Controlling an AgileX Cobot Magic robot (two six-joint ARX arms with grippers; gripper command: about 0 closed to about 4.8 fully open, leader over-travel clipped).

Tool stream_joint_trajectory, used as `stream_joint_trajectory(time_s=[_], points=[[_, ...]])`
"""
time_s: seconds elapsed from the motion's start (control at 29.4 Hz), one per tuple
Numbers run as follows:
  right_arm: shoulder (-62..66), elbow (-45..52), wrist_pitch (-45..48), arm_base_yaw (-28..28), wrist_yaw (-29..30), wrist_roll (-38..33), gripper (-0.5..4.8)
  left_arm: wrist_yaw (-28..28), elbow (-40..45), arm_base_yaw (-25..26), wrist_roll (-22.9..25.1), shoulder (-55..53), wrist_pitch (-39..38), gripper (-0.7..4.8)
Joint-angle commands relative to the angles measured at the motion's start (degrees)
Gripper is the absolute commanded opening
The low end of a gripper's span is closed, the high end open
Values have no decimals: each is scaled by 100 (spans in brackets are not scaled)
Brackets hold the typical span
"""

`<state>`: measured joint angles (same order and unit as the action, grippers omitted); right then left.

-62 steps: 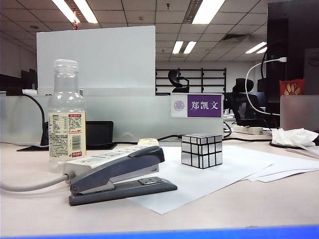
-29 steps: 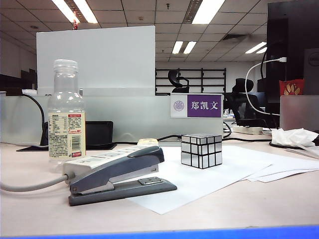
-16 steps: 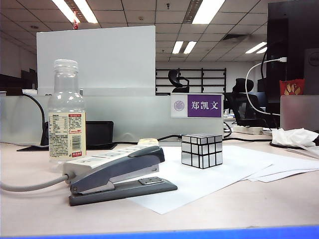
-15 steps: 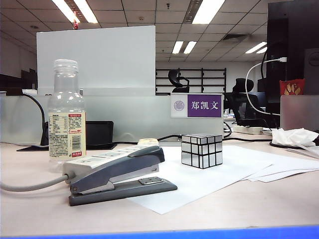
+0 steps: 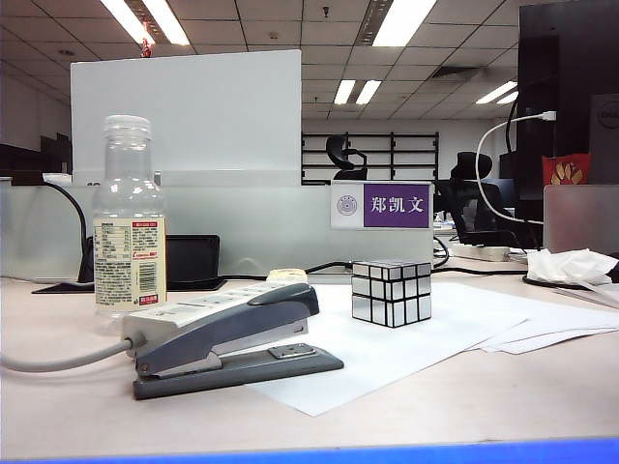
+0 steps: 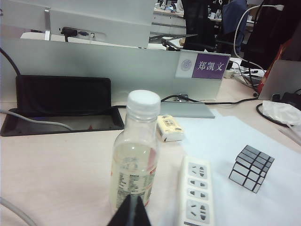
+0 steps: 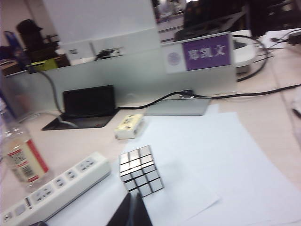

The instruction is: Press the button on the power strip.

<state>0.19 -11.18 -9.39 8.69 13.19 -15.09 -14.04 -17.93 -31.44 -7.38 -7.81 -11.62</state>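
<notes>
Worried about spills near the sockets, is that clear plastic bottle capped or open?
Capped: the clear plastic bottle stands upright with its white screw cap on.

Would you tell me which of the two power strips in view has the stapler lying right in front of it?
The long white power strip with the thick grey cable, behind the stapler beside the bottle. The other small strip sits far back on the right.

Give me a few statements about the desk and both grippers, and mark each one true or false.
1. The stapler lies in front of the power strip in the exterior view. True.
2. The bottle has no cap. False: a white cap is on it.
3. The mirror cube stands on white paper. True.
4. The left gripper grips the bottle. False: it is shut, holding nothing.
5. The right gripper presses the button. False: it is apart from it.
</notes>
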Motion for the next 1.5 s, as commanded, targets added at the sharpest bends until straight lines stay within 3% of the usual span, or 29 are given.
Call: stream_joint_trajectory(time_s=[0.03,0.72,0.82,0.89,1.02,1.16,1.33,1.5], points=[[-7,-20,66,0,-87,42,0,-24,-17,9,52,-2,-48,-5],[-7,-20,63,2,-85,42,0,24,-17,90,46,13,-52,-5],[-7,-20,61,2,-87,42,0,527,-17,553,48,37,-81,-5],[-7,-20,63,2,-85,42,0,774,-17,1200,48,50,-94,-5],[-7,-20,61,2,-85,42,0,804,-17,2347,50,299,-162,-5],[-7,-20,61,2,-85,42,0,763,-15,3080,48,503,-160,-5],[-7,-20,61,-48,-81,42,0,785,404,3228,48,691,-114,-4],[-7,175,70,-809,-85,39,0,785,1097,3228,48,769,-367,-4]])
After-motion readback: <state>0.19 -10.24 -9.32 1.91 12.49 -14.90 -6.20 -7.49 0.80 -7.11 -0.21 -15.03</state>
